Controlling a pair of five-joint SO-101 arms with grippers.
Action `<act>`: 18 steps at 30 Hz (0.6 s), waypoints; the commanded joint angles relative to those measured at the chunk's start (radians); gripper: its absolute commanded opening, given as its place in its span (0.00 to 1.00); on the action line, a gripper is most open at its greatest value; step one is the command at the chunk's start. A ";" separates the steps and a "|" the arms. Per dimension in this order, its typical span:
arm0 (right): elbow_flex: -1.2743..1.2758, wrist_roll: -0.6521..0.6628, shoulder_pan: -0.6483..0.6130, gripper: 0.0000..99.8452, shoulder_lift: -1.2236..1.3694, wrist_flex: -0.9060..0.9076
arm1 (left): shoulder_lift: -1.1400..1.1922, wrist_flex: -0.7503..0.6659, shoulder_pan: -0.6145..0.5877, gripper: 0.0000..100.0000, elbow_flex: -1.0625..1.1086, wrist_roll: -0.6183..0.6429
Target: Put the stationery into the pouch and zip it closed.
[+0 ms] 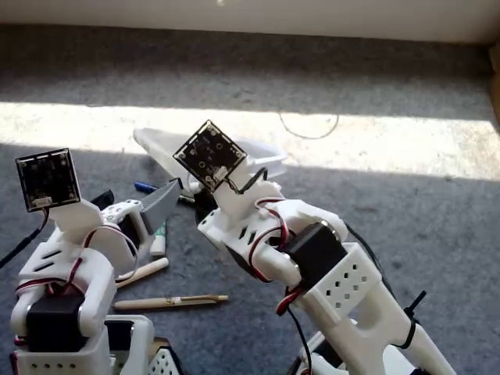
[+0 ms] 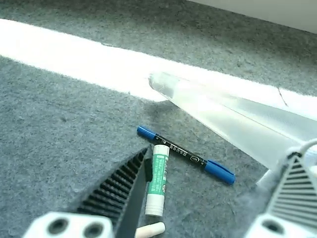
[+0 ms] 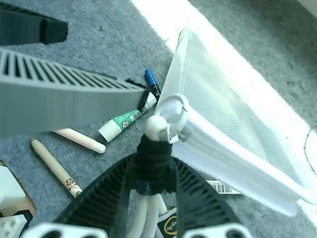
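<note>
left gripper [image 2: 221, 154]: claw spread wide, high over the loose stationery.
glue stick [image 2: 158, 178]: below, seen between the spread fingers, just beside the black one.
blue pen [image 2: 184, 154]: crosses just past the glue stick's 12 o'clock end.
white stick [image 1: 142, 273], beige pen [image 1: 170, 301]: 2 more pieces, at 6 o'clock of the glue stick in the high view.
step in hand: likely taking hold of the pouch; bring the open left claw to its lifted end, by the right gripper.
pouch [image 3: 233, 124]: translucent, at 1 o'clock of the pen, near end lifted.
right gripper [image 3: 154, 161]: pressed together, pinching the pouch by what looks like its zip pull [image 3: 168, 111].
in the way: the right arm crowds the pouch.
wire loop [image 1: 308, 129]: at 2 o'clock of the pouch.
</note>
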 commanded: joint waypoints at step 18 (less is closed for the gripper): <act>-0.105 -0.123 -0.143 0.01 -0.045 0.021 | 0.001 -0.121 0.077 0.37 0.147 -0.035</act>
